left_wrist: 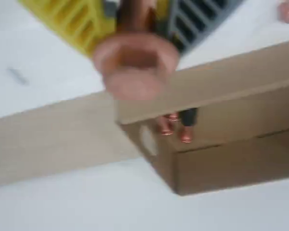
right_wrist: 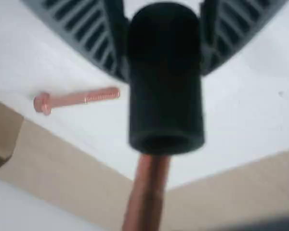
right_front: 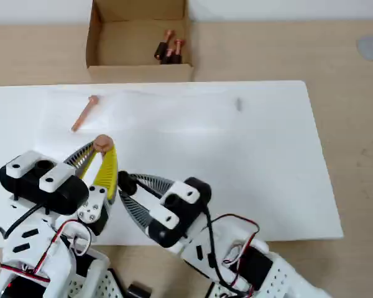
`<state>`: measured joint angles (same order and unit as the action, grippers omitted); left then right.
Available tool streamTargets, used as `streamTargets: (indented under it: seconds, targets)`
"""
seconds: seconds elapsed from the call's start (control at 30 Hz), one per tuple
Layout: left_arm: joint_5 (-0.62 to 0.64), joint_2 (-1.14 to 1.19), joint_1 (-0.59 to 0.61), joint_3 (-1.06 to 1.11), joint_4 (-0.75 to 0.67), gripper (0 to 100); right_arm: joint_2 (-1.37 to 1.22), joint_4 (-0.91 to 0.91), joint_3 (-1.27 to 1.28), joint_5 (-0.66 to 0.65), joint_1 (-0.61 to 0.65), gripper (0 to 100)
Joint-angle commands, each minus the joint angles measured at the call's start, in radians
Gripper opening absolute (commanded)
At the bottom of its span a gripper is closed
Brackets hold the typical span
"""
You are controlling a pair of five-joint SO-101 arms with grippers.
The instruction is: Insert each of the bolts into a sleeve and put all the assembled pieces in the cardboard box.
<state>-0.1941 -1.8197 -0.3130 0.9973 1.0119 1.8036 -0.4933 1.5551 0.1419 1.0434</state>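
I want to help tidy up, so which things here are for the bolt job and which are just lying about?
For the job:
held bolt
black sleeve
loose bolt
cardboard box
assembled pieces inside it

Just lying about:
grey disc on the wooden table
small dark mark on the white sheet
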Motion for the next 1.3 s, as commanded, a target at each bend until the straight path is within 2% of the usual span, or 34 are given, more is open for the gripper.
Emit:
streamTargets:
  seconds: [0.0, 0.33, 0.63, 1.0, 1.27]
  targets:
    - [0.012, -0.002, -0.015, -0.012, 0.000, 1, 0.165, 0.031, 0.001, 0.009, 0.012, 0.9]
    - [0.100, -0.002, -0.018, -0.034, 0.009, 1, 0.165, 0.031, 0.001, 0.009, 0.012, 0.9]
    - [0.166, -0.001, -0.018, -0.146, 0.129, 1, 0.165, 0.031, 0.001, 0.009, 0.012, 0.9]
    - [0.195, -0.001, -0.012, -0.178, -0.031, 1, 0.165, 0.029, 0.001, 0.009, 0.012, 0.9]
    - [0.269, 0.084, -0.017, -0.204, -0.048, 1, 0.165, 0.029, 0.008, 0.009, 0.012, 0.9]
